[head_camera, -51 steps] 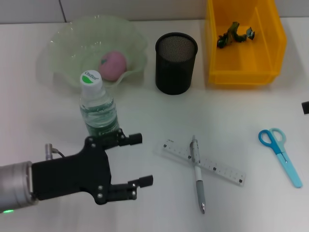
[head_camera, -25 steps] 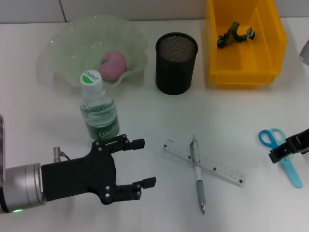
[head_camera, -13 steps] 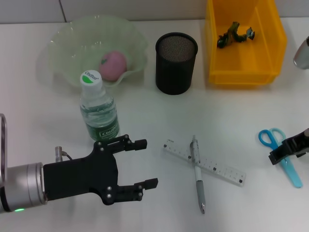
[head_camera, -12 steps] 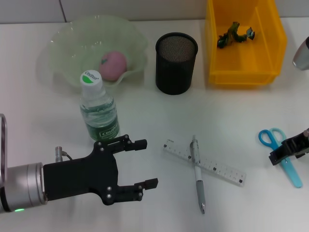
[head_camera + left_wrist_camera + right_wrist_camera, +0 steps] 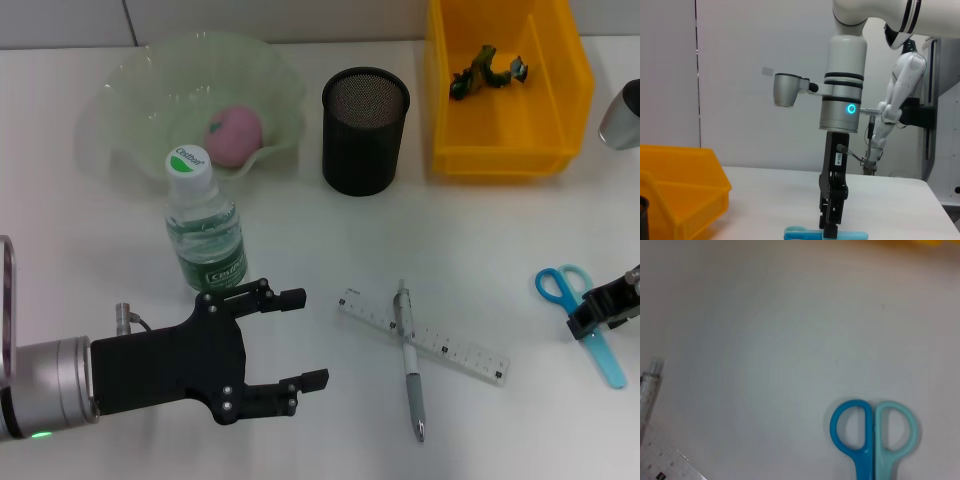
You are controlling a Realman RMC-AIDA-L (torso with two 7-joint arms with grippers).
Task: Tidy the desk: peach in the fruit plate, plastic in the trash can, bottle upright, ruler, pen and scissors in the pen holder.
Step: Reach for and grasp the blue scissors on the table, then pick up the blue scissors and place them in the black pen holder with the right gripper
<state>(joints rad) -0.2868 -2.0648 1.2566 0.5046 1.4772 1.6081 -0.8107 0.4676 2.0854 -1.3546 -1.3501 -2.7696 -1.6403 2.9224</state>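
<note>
Blue plastic scissors (image 5: 583, 320) lie flat on the smooth white desk (image 5: 480, 240), two oval handle loops toward the yellow bin, the covered blades pointing away from it. The right gripper (image 5: 603, 312) stands over the blade end, its black tip down at the scissors; its fingers are parted, though whether they are closing cannot be told. Beside the scissors, toward the desk's middle, a clear ruler (image 5: 422, 335) with black marks lies crossed by a slim silver-and-white pen (image 5: 409, 362). Farther back from the scissors stands the black mesh pen holder (image 5: 365, 130), a plain cylinder, nothing visible inside. Next to it, the rectangular yellow trash can (image 5: 505, 85) holds a crumpled scrap of dark green plastic (image 5: 485, 68). Beyond the holder, the wavy pale green glass plate (image 5: 190, 100) holds the round pink peach (image 5: 233, 135). A clear bottle (image 5: 205, 232) with white cap stands upright just before the plate. The left gripper (image 5: 295, 338), black, hovers near the bottle, fingers spread, grasping nothing.
</note>
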